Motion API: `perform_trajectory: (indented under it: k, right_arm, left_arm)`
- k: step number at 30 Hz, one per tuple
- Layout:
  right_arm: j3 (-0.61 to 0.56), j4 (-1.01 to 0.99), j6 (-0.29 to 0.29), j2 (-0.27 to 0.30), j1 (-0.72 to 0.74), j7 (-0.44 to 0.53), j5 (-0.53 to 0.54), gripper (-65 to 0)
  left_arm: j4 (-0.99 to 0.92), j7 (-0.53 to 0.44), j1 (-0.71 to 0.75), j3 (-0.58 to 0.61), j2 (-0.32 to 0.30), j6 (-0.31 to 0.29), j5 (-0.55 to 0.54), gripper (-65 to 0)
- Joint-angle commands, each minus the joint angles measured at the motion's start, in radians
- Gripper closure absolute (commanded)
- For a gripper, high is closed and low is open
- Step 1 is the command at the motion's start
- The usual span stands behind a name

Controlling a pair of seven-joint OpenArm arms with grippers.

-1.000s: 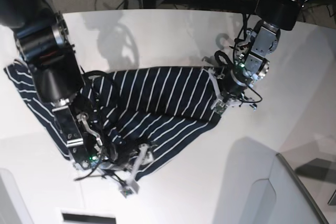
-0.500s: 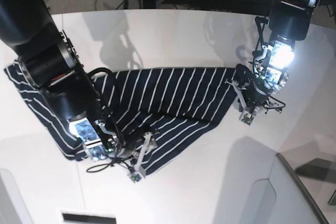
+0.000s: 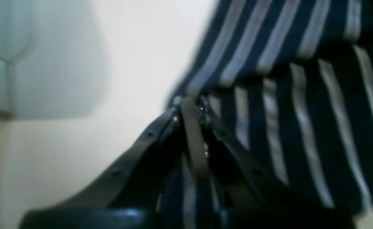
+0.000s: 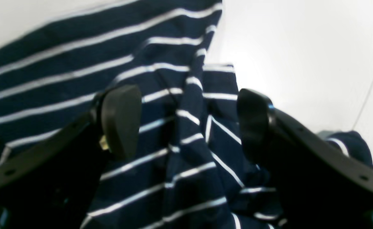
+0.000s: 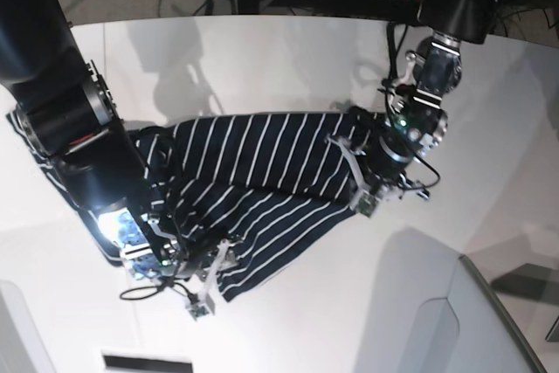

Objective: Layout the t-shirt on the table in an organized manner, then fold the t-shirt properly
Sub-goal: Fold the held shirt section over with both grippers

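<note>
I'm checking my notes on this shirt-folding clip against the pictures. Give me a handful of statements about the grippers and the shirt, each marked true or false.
1. The left gripper is shut on the t-shirt. True: its jaws meet on a pinch of striped fabric at the edge.
2. The right gripper is shut flat. False: its jaws stand apart, with a ridge of the fabric between them.
3. The t-shirt lies smooth and fully spread on the table. False: it is bunched and creased, with one layer lapped over another.
4. The t-shirt is dark navy with thin white stripes. True.
5. A second garment lies on the table. False: only the one shirt shows.
</note>
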Motion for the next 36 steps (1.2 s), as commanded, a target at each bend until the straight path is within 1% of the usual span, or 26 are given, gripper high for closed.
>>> perform_trajectory:
  k: [1, 5, 7, 10, 12, 13, 16, 19, 20, 22, 28, 30, 34, 36]
  right_arm:
    - [0.002, 0.014, 0.000, 0.006, 0.042, 0.023, 0.004, -44.0]
    - [0.002, 0.014, 0.000, 0.035, 0.037, 0.040, 0.004, -44.0]
    - [0.002, 0.014, 0.000, 0.037, 0.036, 0.040, 0.004, -44.0]
    - [0.002, 0.014, 0.000, 0.037, 0.034, 0.037, 0.004, -44.0]
    - [0.002, 0.014, 0.000, 0.037, 0.028, 0.035, 0.004, -44.0]
    - [0.002, 0.014, 0.000, 0.034, 0.028, 0.035, 0.004, -44.1]
    - [0.005, 0.023, 0.000, 0.024, 0.022, 0.035, 0.004, -44.4]
    - [0.005, 0.020, 0.000, -0.008, 0.019, 0.035, 0.004, -44.6]
    - [0.005, 0.022, 0.000, -0.011, 0.017, 0.035, 0.006, -44.6]
    - [0.008, 0.016, 0.000, -0.043, 0.017, 0.034, 0.006, -44.7]
    - [0.007, 0.014, 0.000, -0.100, 0.017, 0.034, 0.006, -44.7]
    - [0.008, 0.014, 0.000, -0.100, 0.017, 0.034, 0.006, -44.7]
    - [0.011, 0.013, 0.000, -0.092, 0.016, 0.038, 0.006, -44.7]
    - [0.011, -0.003, 0.000, -0.091, 0.003, 0.043, 0.006, -44.4]
  left_arm:
    - [-0.002, -0.010, -0.006, -0.003, 0.000, 0.000, -0.002, 0.0]
    - [-0.111, -0.012, 0.004, -0.003, 0.000, 0.000, -0.002, 0.0]
    - [-0.174, -0.013, 0.002, -0.008, -0.003, 0.002, -0.002, 0.0]
    - [-0.243, -0.015, -0.010, -0.008, -0.039, 0.005, 0.000, 0.0]
    - [-0.251, -0.016, -0.013, -0.018, -0.054, 0.005, -0.002, 0.0]
    - [-0.251, -0.016, -0.019, -0.018, -0.068, 0.005, -0.002, 0.0]
    - [-0.249, -0.016, -0.030, -0.017, -0.079, 0.005, -0.002, 0.0]
    - [-0.247, -0.016, -0.036, -0.017, -0.079, 0.005, -0.002, 0.0]
    - [-0.240, -0.016, -0.038, -0.017, -0.079, 0.005, -0.002, 0.0]
    - [-0.198, -0.013, -0.038, -0.018, -0.079, 0.005, -0.003, 0.0]
    - [-0.077, -0.004, -0.039, -0.020, -0.079, 0.005, -0.003, 0.0]
    - [-0.050, -0.002, -0.039, -0.020, -0.079, 0.005, -0.003, 0.0]
    - [-0.007, 0.062, -0.032, -0.020, -0.079, 0.007, -0.006, 0.0]
    - [0.024, 0.068, -0.027, -0.035, -0.079, 0.007, -0.009, 0.0]
